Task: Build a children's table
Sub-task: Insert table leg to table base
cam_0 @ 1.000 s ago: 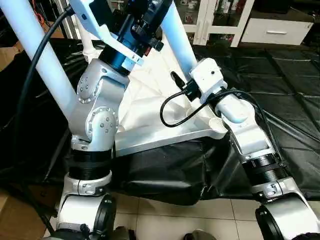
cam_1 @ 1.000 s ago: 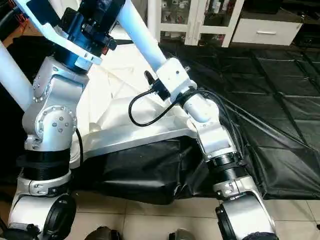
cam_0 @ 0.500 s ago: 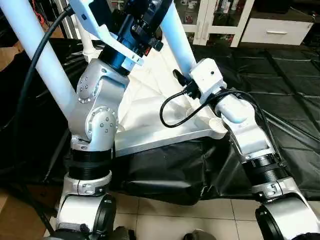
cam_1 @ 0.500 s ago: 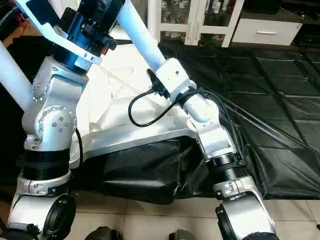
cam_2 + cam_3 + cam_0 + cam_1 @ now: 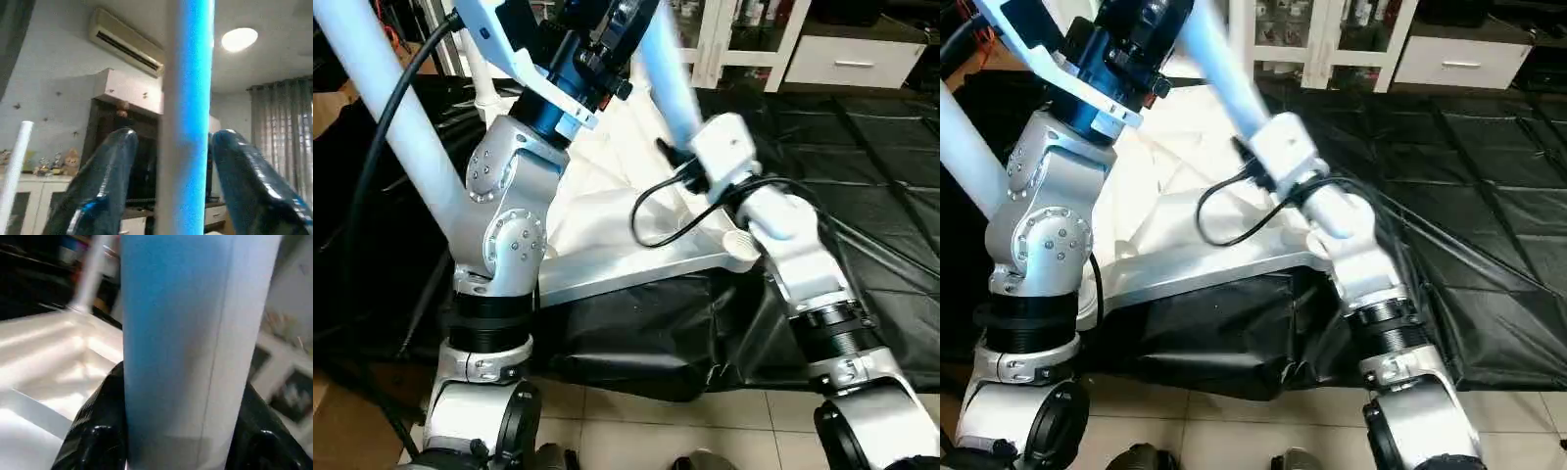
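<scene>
Motion blur smears the leg [image 5: 668, 78] and the right wrist in the head views, where half a second ago both were sharp: the leg has tipped slightly toward the robot's right. It stands steeply over the upturned table top [image 5: 607, 264], which lies ribbed side up on the black sheet [image 5: 862, 147] over the work table.

The right gripper [image 5: 181, 387] is clamped low on the leg, its fingers [image 5: 98, 431] pressed to the tube on both sides, just above the top's near corner. Higher up, the left gripper [image 5: 173, 133] straddles the same leg loosely, with a gap showing beside one finger [image 5: 112, 171].

The likely reading is a handover of control: the left lets go while the right steers the foot into its corner socket. Whether the foot is seated cannot be told.
</scene>
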Available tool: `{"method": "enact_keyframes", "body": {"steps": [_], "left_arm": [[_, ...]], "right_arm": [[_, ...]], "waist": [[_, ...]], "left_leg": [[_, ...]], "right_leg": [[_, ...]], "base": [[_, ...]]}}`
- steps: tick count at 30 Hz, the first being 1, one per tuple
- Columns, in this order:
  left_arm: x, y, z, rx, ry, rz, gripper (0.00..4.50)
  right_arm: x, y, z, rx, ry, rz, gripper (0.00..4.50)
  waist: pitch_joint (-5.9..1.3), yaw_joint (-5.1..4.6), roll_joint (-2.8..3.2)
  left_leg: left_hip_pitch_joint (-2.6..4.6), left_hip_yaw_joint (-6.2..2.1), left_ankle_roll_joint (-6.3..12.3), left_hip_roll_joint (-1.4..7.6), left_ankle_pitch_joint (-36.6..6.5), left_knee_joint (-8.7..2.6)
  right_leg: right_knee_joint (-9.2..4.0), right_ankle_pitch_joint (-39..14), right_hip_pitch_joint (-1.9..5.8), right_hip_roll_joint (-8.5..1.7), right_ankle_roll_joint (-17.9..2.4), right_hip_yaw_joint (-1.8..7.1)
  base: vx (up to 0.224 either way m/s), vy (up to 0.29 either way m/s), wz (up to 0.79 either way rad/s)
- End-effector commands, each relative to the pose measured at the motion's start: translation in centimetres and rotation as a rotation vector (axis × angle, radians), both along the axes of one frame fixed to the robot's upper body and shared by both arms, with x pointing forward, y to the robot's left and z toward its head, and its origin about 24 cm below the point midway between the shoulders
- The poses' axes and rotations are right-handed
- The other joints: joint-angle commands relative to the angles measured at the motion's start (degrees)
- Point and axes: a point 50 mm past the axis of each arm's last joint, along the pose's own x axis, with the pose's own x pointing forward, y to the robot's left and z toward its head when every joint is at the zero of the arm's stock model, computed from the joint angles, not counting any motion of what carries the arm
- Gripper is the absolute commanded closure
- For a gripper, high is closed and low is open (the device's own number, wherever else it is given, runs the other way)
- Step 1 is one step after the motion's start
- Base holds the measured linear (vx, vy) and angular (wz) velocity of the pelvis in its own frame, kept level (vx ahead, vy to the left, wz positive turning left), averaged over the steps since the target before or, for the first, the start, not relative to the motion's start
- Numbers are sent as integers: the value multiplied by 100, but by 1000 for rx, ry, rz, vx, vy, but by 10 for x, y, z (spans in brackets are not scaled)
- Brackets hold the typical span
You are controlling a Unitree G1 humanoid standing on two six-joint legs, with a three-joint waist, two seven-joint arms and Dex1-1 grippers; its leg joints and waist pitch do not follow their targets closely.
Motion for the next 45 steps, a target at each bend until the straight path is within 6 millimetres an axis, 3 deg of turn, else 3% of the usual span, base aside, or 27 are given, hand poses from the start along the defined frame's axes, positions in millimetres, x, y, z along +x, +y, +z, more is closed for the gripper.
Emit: {"method": "enact_keyframes", "body": {"steps": [1, 3, 4, 5, 6, 7, 8, 10, 13, 14, 20, 24, 26, 27, 31, 35, 36, 37, 38, 40, 41, 45], "left_arm": [[3, 1, -7, 26, 36, 28, 135], [7, 0, -19, 72, 80, 53, 117], [7, 0, -19, 72, 80, 53, 117], [11, -4, -33, 155, 132, 43, 105], [13, -7, -42, 223, 160, 27, 94], [14, -12, -57, 328, 212, -7, 89], [13, -19, -90, 558, 309, -83, 88], [3, -23, -131, 839, 359, -199, 88], [-10, -28, -173, 1065, 345, -311, 88], [-11, -33, -176, 1052, 340, -332, 88], [-12, -48, -181, 1078, 369, -421, 88], [-1, -45, -185, 1123, 375, -339, 88], [6, -43, -182, 1090, 384, -302, 88], [7, -43, -182, 1088, 386, -291, 88], [13, -36, -187, 1123, 419, -242, 88], [15, -29, -193, 1134, 473, -222, 88], [16, -26, -195, 1135, 483, -219, 105], [17, -24, -196, 1135, 486, -222, 105], [16, -23, -197, 1134, 488, -225, 116], [17, -22, -197, 1133, 492, -221, 132], [17, -21, -198, 1133, 498, -223, 143], [17, -19, -199, 1137, 513, -236, 189]], "right_arm": [[3, -29, 5, 68, 15, -82, 264], [0, -66, 4, 122, 51, -167, 264], [0, -66, 4, 122, 51, -167, 264], [-3, -89, 5, 167, 69, -209, 264], [-5, -95, 6, 187, 74, -216, 264], [-7, -102, 7, 211, 81, -219, 264], [-12, -110, 8, 250, 93, -203, 264], [-16, -113, 8, 264, 106, -164, 264], [-25, -112, 4, 274, 83, -76, 264], [-29, -112, 1, 254, 99, -62, 264], [-41, -112, -4, 250, 160, -30, 264], [-46, -104, -5, 237, 176, 23, 264], [-50, -98, -9, 228, 192, 58, 264], [-50, -98, -10, 223, 197, 62, 264], [-52, -93, -12, 215, 212, 73, 264], [-53, -90, -12, 221, 220, 88, 264], [-53, -89, -12, 218, 224, 93, 264], [-53, -88, -11, 216, 226, 96, 264], [-53, -88, -11, 216, 226, 97, 264], [-53, -87, -11, 216, 228, 100, 264], [-52, -87, -11, 215, 228, 100, 264], [-52, -86, -10, 213, 231, 105, 264]], "waist": [[-703, 0, 29], [-718, 0, 39], [-722, 4, 19], [-705, -1, 44], [-701, -5, 60], [-701, -14, 37], [-708, 6, 42], [-689, -31, 33], [-708, -101, 82], [-684, -131, 106], [-639, -142, 100], [-623, -153, 134], [-632, -169, 82], [-626, -160, 104], [-616, -156, 73], [-611, -157, 85], [-615, -155, 92], [-617, -165, 24], [-617, -149, 62], [-618, -151, 67], [-615, -154, 31], [-602, -143, 46]], "left_leg": [[224, -87, 405, 87, 10, -331], [205, -91, 432, 68, 116, -318], [202, -93, 468, 70, 146, -312], [184, -93, 517, 57, 179, -311], [192, -90, 550, 61, 109, -306], [196, -86, 583, 55, 96, -313], [209, -100, 680, 59, 90, -316], [190, -103, 774, 54, 139, -321], [156, -107, 809, 66, 141, -319], [161, -104, 809, 73, 62, -329], [200, -97, 714, 91, -195, -374], [194, -104, 744, 77, -192, -370], [177, -106, 759, 73, -165, -376], [188, -107, 768, 84, -211, -378], [196, -103, 754, 88, -261, -388], [193, -108, 740, 84, -252, -390], [197, -108, 749, 86, -233, -388], [193, -98, 761, 86, -219, -390], [194, -107, 777, 87, -174, -389], [196, -106, 787, 88, -159, -385], [191, -99, 792, 89, -179, -388], [198, -101, 762, 93, -234, -397]], "right_leg": [[-302, 1122, 445, -144, -1546, 187], [-288, 1200, 461, -140, -1522, 181], [-288, 1241, 466, -143, -1518, 181], [-297, 1238, 459, -147, -1522, 180], [-306, 1143, 446, -150, -1515, 182], [-320, 1120, 453, -140, -1513, 180], [-321, 1016, 440, -148, -1491, 177], [-356, 826, 427, -146, -1475, 172], [-360, 734, 440, -185, -1455, 181], [-393, 714, 418, -181, -1496, 177], [-425, 456, 415, -171, -1580, 178], [-448, 405, 410, -161, -1470, 177], [-445, 491, 427, -169, -1481, 176], [-456, 430, 416, -176, -1505, 173], [-479, 254, 403, -178, -1494, 174], [-470, 208, 402, -176, -1460, 175], [-473, 213, 398, -180, -1455, 174], [-477, 229, 402, -173, -1454, 176], [-464, 234, 398, -184, -1461, 174], [-467, 239, 394, -188, -1462, 175], [-473, 209, 395, -189, -1466, 178], [-488, 5, 381, -197, -1429, 178]], "base": [[0, 0, 0], [0, 0, 0], [0, 0, 0], [0, 0, 0], [0, 0, 0], [0, 0, 0], [0, 0, 0], [0, 0, 0], [0, 0, 0], [0, 0, 0], [0, 0, 0], [0, 0, 0], [0, 0, 0], [0, 0, 0], [0, 0, 0], [0, 0, 0], [0, 0, 0], [0, 0, 0], [0, 0, 0], [0, 0, 0], [0, 0, 0], [0, 0, 0]]}}
